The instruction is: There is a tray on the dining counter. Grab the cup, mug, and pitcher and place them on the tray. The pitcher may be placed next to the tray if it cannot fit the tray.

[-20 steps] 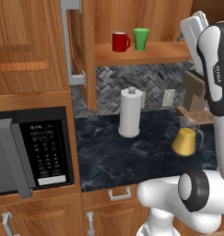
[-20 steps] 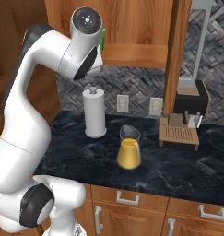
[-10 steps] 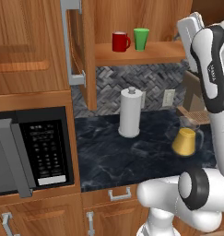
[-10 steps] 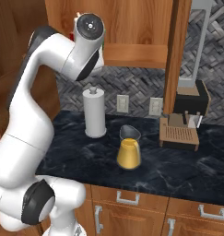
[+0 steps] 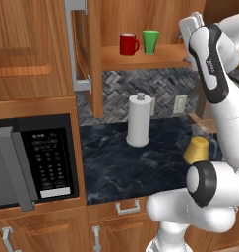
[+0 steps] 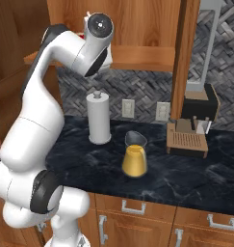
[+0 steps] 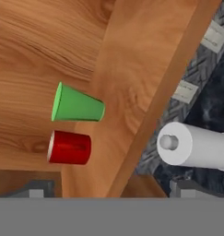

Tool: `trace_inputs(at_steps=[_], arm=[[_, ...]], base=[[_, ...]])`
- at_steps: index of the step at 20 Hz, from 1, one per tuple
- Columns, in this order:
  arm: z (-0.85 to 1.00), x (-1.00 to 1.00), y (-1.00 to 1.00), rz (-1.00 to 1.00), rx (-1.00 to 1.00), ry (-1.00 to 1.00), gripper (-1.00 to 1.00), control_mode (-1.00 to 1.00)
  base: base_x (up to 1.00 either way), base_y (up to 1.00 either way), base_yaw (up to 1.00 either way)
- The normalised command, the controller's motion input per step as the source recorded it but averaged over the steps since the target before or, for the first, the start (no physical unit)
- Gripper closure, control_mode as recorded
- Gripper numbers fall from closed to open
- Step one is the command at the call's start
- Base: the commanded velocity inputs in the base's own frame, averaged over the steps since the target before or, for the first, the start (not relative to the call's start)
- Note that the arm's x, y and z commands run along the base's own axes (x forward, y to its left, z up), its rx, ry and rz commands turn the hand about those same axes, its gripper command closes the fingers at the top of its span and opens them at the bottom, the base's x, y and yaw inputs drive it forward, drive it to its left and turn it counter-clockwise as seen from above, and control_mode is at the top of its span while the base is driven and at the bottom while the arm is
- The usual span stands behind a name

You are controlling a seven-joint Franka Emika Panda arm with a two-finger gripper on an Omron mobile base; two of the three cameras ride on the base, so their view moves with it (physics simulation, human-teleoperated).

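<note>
Gripper: raised to shelf height at the right end of the open cabinet shelf (image 5: pixel 140 58); fingers spread wide, nothing between them.
Cup (image 5: pixel 150 41): upright on the shelf, just right of the mug, near the shelf's middle; well apart from the gripper.
Mug (image 5: pixel 127 44): upright on the shelf, handle towards the cup.
Pitcher (image 6: pixel 135 155): upright on the worktop (image 6: pixel 186 173), near its front edge, right of the paper-towel roll (image 6: pixel 99 118).
Coffee machine (image 6: pixel 193 120): at the worktop's back edge, right of the pitcher.
Microwave (image 5: pixel 35 160): at the worktop's left end, door closed.
</note>
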Motion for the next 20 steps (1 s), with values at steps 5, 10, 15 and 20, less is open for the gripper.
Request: trace_inputs(at_steps=[5, 10, 15, 20], arm=[[0.00, 0.50, 0.08, -0.09, 0.00, -0.01, -1.00, -1.00], [0.00, 0.39, 0.01, -0.12, 0.00, -0.06, -1.00, -1.00], [0.00, 0.17, 0.00, -0.03, 0.01, -0.01, -1.00, -1.00], [0.01, 0.25, 0.00, 0.00, 0.00, 0.00, -1.00, -1.00]], base=[[0.00, 0.00, 0.00], [0.00, 0.00, 0.00], [0.00, 0.00, 0.00], [0.00, 0.00, 0.00]])
